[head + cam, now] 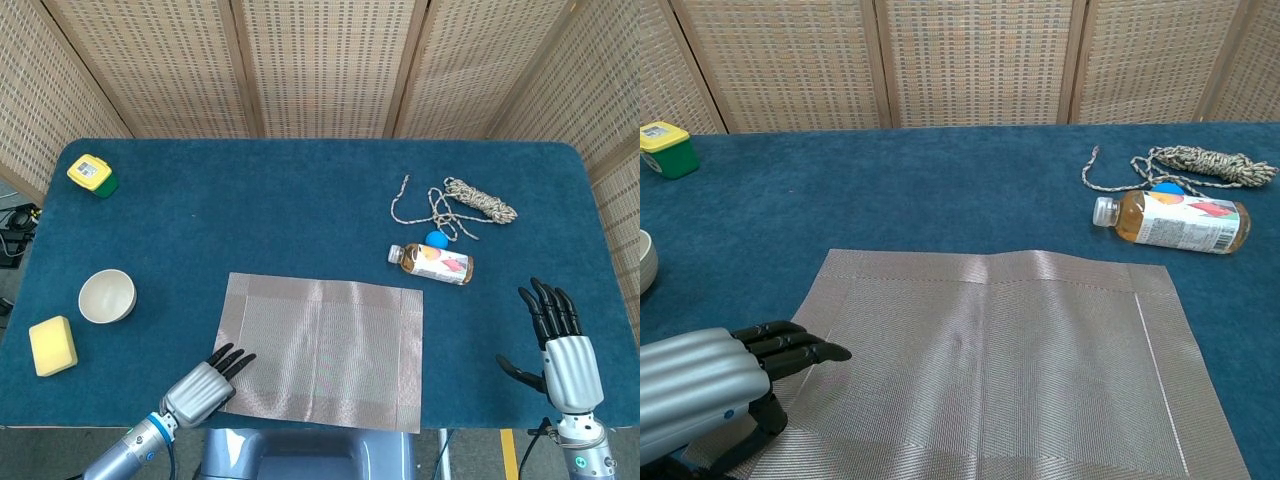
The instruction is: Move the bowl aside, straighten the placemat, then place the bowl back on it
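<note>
The grey woven placemat (320,350) (990,370) lies near the table's front edge, its sides nearly square to the table. My left hand (205,385) (715,385) presses on the mat's front left corner, thumb and fingers on top. The white bowl (107,296) (644,262) stands on the blue cloth to the left, apart from the mat. My right hand (560,345) hovers at the front right with fingers spread, holding nothing.
A yellow sponge (52,345) lies in front of the bowl. A yellow-green tub (91,174) (666,148) sits at the back left. A drink bottle (432,263) (1170,220), a blue cap (436,239) and a coiled rope (470,200) (1185,160) lie right of the mat.
</note>
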